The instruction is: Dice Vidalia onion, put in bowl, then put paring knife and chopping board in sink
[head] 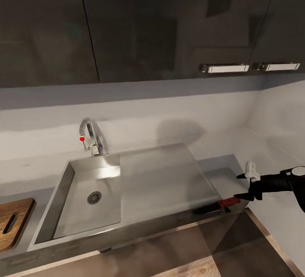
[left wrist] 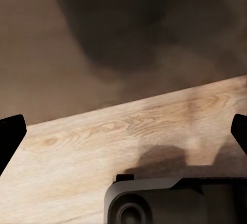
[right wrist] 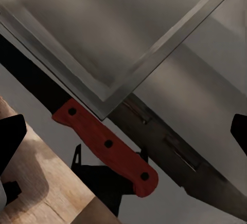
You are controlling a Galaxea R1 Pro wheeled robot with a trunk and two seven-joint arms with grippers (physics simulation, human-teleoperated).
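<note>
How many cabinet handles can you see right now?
2: both chrome handles sit side by side on the upper cabinets at the head view's right, one left of the other. More may lie off-frame.

No text, label, brand, number or sign can be read in any of the views.
</note>
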